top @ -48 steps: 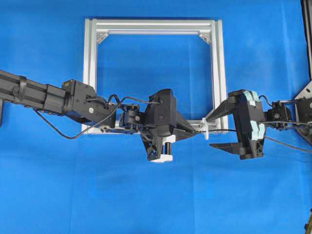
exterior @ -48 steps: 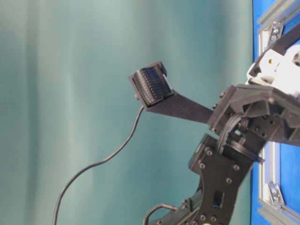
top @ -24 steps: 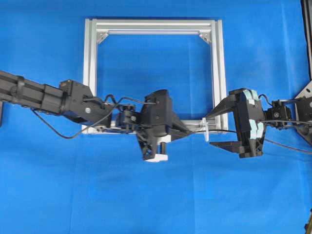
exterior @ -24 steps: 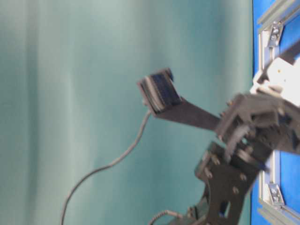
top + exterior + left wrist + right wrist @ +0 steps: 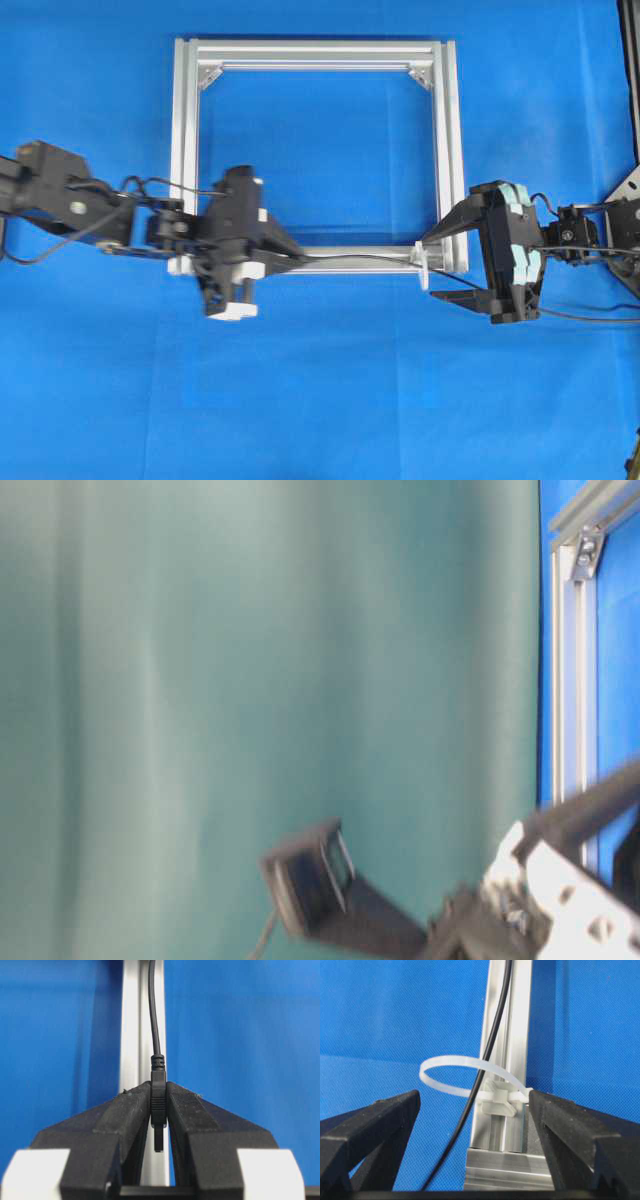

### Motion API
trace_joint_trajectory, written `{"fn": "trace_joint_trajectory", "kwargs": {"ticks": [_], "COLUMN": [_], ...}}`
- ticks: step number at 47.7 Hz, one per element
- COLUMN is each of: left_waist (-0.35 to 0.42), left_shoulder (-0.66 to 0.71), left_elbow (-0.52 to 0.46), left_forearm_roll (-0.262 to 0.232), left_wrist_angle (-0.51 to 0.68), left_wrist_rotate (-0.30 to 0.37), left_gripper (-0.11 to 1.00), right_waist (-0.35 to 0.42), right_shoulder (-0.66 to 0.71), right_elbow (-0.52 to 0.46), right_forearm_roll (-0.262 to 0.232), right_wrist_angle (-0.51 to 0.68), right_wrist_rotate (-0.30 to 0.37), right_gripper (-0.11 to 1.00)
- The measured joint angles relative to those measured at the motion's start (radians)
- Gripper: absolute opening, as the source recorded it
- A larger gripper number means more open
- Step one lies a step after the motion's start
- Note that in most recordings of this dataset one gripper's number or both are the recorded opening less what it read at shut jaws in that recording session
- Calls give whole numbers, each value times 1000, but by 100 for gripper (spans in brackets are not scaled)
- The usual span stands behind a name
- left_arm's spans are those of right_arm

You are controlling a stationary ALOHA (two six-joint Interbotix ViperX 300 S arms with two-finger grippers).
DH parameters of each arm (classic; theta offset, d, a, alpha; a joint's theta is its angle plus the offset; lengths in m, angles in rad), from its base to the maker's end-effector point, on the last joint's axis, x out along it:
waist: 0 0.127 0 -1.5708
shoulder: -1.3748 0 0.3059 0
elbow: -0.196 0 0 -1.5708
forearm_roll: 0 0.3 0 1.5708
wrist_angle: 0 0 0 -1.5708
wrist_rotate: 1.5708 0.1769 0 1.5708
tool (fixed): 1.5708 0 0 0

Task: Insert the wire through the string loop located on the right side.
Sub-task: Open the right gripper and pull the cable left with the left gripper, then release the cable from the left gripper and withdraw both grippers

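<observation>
My left gripper is shut on the dark plug tip of the wire, over the near bar of the frame towards its left end. The thin black wire runs right along that bar, passes through the white string loop and goes on under the right arm. Seen from the right wrist, the wire goes through the string loop, which is fixed to the bar by a white clip. My right gripper is open, one finger on each side of the loop, touching neither loop nor wire.
The square aluminium frame lies flat on the blue table, with silver corner brackets inside its far corners. A black and silver mount stands at the right edge. The left arm reaches in from the left.
My left gripper has moved well to the left along the near bar, drawing the wire's plug away from the loop. The right gripper has stayed open beside the loop.
</observation>
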Motion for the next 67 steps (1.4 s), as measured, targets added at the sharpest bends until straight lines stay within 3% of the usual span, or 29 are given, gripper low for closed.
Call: {"fn": "trace_joint_trajectory", "kwargs": {"ticks": [23, 32, 44, 67], "left_waist": [-2, -17, -18, -20], "left_shoulder": [-291, -379, -434, -434], "left_elbow": [354, 436, 492, 489], "left_forearm_roll": [0, 0, 0, -2], "left_wrist_angle": [-63, -40, -26, 51], "left_wrist_rotate": [-21, -21, -14, -21], "left_gripper": [8, 8, 8, 8], "right_waist": [0, -2, 0, -2], "right_shoulder": [0, 0, 0, 2], "right_elbow": [-2, -2, -2, -2], "right_forearm_roll": [0, 2, 0, 2], "right_wrist_angle": [0, -2, 0, 9], "right_wrist_rotate": [0, 0, 0, 0], "right_gripper": [93, 93, 93, 93]}}
